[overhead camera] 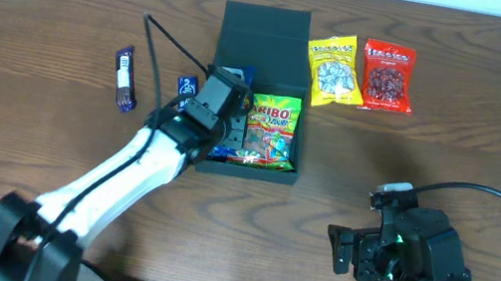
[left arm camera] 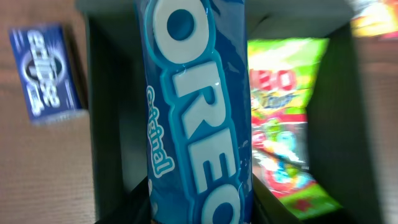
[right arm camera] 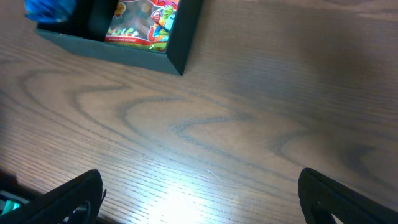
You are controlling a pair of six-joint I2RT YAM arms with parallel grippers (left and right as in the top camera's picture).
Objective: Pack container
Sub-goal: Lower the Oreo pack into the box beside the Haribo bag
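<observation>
The container (overhead camera: 278, 172) is a dark teal box in the middle of the table, with its lid (overhead camera: 263, 37) folded open behind it. A Haribo packet (overhead camera: 272, 129) lies in its right half. My left gripper (overhead camera: 221, 98) hovers over the box's left half, shut on a blue Oreo packet (left arm camera: 193, 112). In the left wrist view the packet fills the middle and the gripper (left arm camera: 199, 208) clamps its lower end, above the container's (left arm camera: 106, 124) dark interior and beside the Haribo packet (left arm camera: 286, 143). My right gripper (overhead camera: 349, 252) stands open and empty over bare wood, its fingers (right arm camera: 68, 199) wide apart.
A yellow snack packet (overhead camera: 332, 70) and a red one (overhead camera: 388, 77) lie right of the lid. A small blue Eclipse gum pack (overhead camera: 185, 90) sits just left of the box, and a dark bar (overhead camera: 124, 78) lies further left. The right wrist view shows the box corner (right arm camera: 177, 56).
</observation>
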